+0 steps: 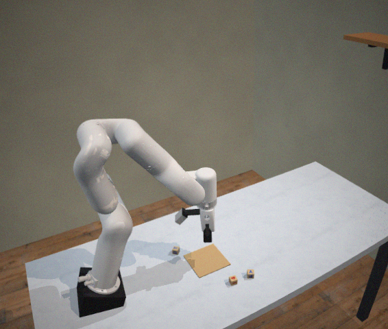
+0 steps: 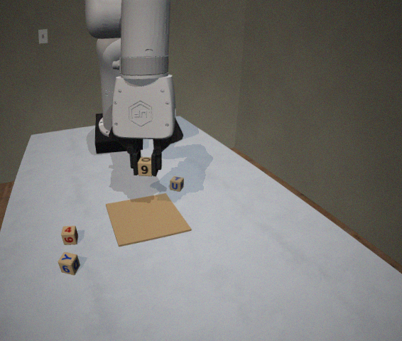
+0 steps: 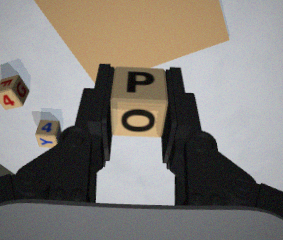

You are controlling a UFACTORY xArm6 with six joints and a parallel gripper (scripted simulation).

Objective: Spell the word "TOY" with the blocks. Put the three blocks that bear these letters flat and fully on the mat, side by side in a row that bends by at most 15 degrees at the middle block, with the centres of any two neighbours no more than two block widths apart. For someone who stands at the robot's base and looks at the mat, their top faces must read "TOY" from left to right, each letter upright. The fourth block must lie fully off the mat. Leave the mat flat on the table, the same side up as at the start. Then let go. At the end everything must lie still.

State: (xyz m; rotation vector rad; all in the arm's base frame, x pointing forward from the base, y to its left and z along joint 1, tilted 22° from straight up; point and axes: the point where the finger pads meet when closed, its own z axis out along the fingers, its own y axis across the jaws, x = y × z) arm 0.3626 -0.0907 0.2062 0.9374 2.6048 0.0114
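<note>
My gripper (image 1: 207,238) (image 2: 145,169) (image 3: 138,87) is shut on the O block (image 2: 144,167) (image 3: 139,116), in the air above the table. The O is on top; a 9 or 6 and a P show on its sides. The tan mat (image 1: 206,262) (image 2: 145,222) (image 3: 156,30) lies flat and bare. The U block (image 1: 175,249) (image 2: 176,183) stands off the mat, on its base side. The Y block (image 1: 250,273) (image 2: 69,263) (image 3: 47,133) stands off the mat's other side, its Y up and turned sideways in the exterior view.
The fourth block (image 1: 232,279) (image 2: 69,235) (image 3: 11,92), with a red 4 on top, stands off the mat near the Y block. The robot's black base (image 1: 101,299) is at one end of the white table (image 1: 293,219) (image 2: 248,278). A wooden shelf (image 1: 382,40) is high on the wall.
</note>
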